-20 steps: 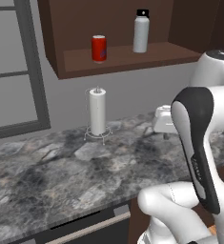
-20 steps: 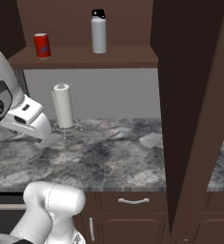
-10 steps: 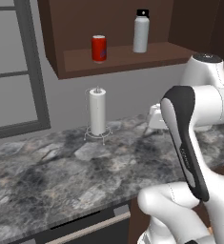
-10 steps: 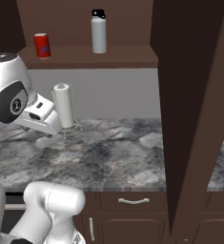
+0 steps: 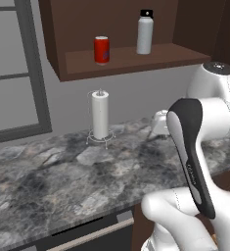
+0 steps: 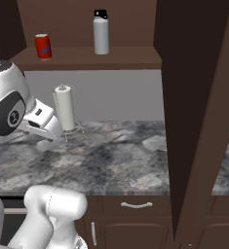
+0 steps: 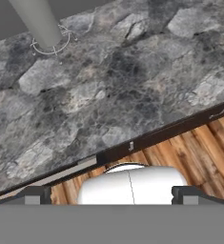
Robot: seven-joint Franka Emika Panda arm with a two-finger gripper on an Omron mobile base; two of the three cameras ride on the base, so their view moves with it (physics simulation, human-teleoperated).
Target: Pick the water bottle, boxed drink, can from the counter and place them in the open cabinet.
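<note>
Red can and water bottle already stand on the open cabinet shelf; the boxed drink's whereabouts cannot be told. The gripper, jaws fully apart and empty, looks down over the marbled counter well away from the paper towel roll. The carton probably comes next, which calls for locating it first

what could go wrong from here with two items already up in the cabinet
1. The paper towel roll stands on its wire stand well away from the open, empty pincer over the counter; a wide swing of the hand could tip it.
2. The can stands on the cabinet shelf near its front edge, the water bottle further back; a careless third placement might knock one off.
3. The boxed drink isn't visible, so it still has to be found.
</note>
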